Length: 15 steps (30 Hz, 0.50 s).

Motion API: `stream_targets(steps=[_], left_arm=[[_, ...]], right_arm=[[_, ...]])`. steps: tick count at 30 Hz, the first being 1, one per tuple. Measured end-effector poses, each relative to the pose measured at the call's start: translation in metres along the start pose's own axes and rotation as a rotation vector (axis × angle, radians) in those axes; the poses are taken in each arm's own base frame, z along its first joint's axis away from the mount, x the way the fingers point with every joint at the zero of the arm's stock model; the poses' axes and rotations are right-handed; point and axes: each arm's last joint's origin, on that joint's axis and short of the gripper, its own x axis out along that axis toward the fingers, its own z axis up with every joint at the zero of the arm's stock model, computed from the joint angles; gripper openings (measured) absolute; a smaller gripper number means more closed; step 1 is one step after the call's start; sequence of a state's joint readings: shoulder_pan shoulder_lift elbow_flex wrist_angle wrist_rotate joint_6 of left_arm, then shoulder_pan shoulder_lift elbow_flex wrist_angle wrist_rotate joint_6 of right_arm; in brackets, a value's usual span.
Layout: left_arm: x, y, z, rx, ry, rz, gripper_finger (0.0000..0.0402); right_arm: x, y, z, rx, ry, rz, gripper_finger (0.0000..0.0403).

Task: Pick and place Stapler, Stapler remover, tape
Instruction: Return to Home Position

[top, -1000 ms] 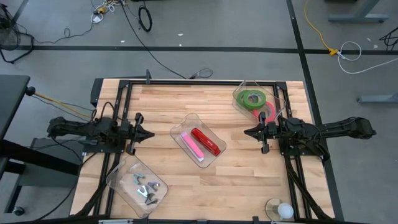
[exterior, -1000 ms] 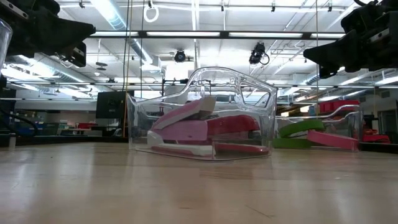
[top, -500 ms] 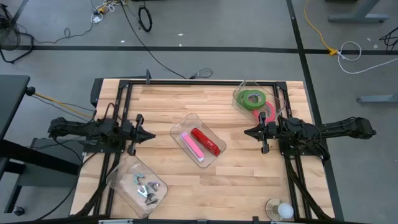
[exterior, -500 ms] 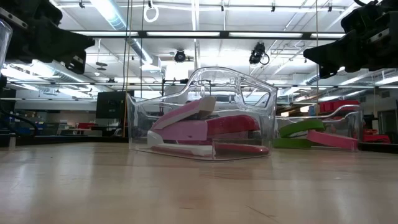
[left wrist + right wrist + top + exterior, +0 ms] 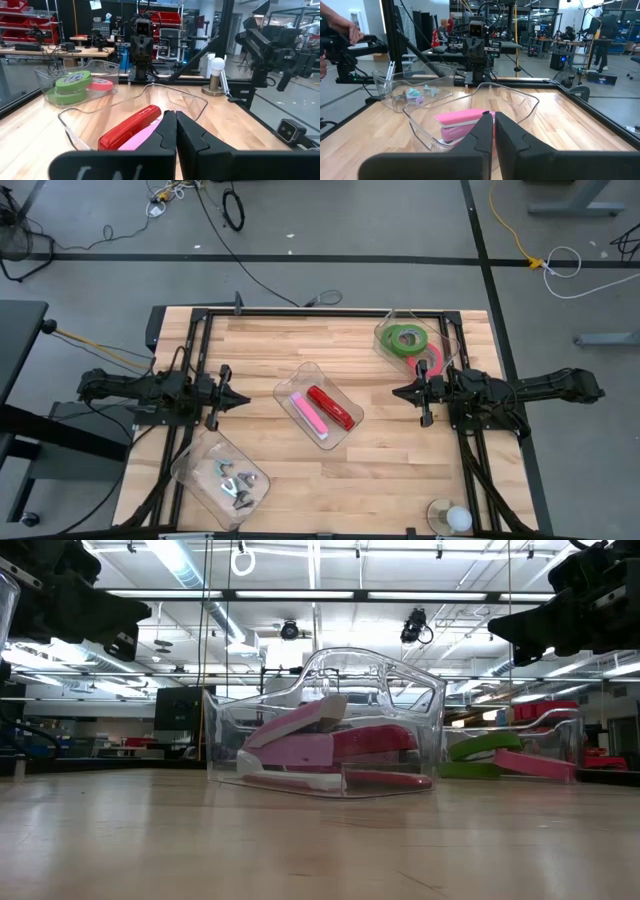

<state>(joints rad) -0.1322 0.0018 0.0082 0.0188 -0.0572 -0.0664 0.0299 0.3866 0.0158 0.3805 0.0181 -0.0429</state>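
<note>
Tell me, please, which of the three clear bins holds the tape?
The bin beside the right gripper; the middle bin holds two staplers, the third bin staple removers.

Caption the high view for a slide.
Pink stapler and red stapler in centre bin; tape near shut right hand; staple removers near shut left hand.

Grey floor point(image 5: 330, 240), ceiling strip lights point(image 5: 300, 595)
</note>
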Motion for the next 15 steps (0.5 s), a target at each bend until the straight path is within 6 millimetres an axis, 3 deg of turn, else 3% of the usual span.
stream_targets(steps=[15], left_arm=[[0.0003,-0.0004,0.0005,0.02,-0.007,-0.013,0.0023]], right_arm=[[0.0,0.0,0.0,0.0,0.0,0.0,0.0022]])
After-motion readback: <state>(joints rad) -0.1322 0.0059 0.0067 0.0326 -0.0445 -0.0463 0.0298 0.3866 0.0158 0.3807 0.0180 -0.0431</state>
